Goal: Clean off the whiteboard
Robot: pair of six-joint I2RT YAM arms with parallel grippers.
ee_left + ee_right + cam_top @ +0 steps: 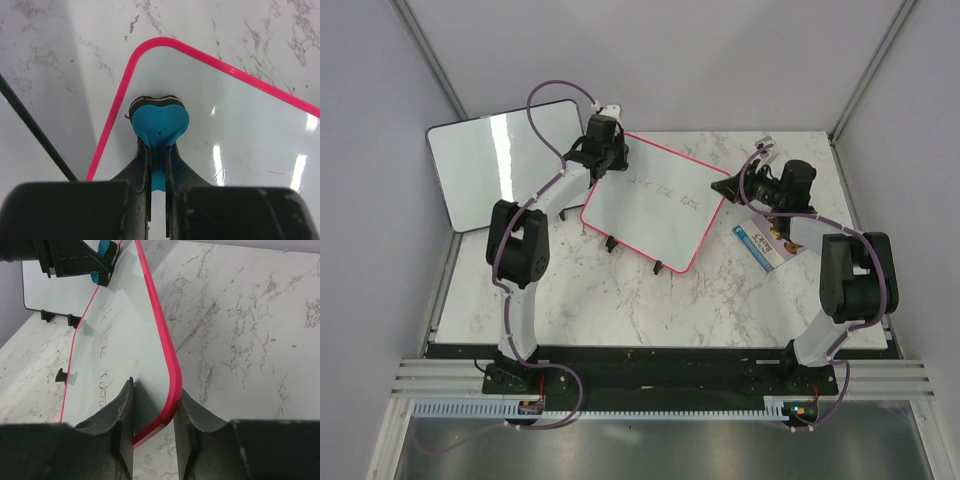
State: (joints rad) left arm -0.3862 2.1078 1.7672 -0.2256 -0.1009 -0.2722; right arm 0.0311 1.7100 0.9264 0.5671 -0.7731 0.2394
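whiteboard (655, 205) in right gripper (154, 407)

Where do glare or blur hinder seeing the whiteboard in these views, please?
Top view: a glare streak on the black-framed board, none on the whiteboard, whose writing is faint. Left wrist: bright reflections dot the whiteboard; the left gripper holding the eraser is soft near the lens. Right wrist: writing legible; right gripper blurred in the foreground.

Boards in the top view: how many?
2. The pink-framed whiteboard lies in the middle, with faint handwriting on it. The black-framed board is at the far left. No others seem to be hidden.
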